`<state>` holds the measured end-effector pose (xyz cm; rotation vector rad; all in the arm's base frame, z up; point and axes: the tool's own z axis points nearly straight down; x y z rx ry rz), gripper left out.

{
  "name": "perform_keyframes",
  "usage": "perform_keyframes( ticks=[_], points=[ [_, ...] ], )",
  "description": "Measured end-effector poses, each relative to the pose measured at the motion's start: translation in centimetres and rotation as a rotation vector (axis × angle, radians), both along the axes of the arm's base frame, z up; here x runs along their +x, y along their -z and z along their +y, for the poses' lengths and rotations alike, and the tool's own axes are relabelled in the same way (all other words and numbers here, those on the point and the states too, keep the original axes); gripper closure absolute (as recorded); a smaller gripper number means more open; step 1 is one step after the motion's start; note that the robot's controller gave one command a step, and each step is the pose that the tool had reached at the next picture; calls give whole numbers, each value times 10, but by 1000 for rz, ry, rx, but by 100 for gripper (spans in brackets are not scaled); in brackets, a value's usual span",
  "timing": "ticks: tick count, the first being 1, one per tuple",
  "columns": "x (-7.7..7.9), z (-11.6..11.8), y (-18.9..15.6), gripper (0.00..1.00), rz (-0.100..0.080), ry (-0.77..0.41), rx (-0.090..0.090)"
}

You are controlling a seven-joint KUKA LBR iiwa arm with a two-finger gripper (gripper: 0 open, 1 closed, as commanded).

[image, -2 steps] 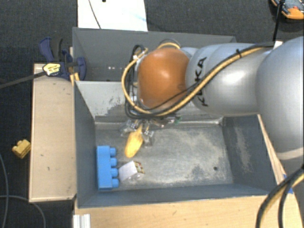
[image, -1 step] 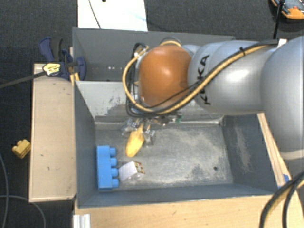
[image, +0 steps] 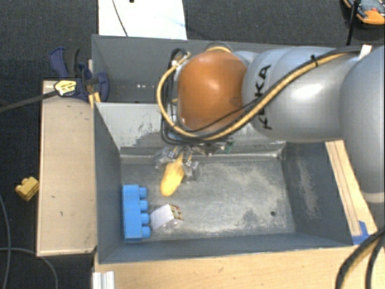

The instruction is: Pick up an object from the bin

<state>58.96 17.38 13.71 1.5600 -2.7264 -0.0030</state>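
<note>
Orange-capped arm [image: 301, 101] reaching in from right, wrist downward, gripper [image: 182, 160] (open or clenched, cannot tell) over tilted yellow piece [image: 171, 180].

— Any writing on your feed?
— I read one word, KUKA [image: 263, 99]: black capital letters running down the silver arm [image: 313, 95], just beside its orange cover [image: 207, 89]. That's all I can read from here.
</note>
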Motion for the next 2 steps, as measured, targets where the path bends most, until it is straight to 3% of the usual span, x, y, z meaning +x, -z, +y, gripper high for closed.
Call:
perform_keyframes(
  ticks=[2],
  points=[
    [1, 0, -38, 100, -3, 4, 1]
  ],
)
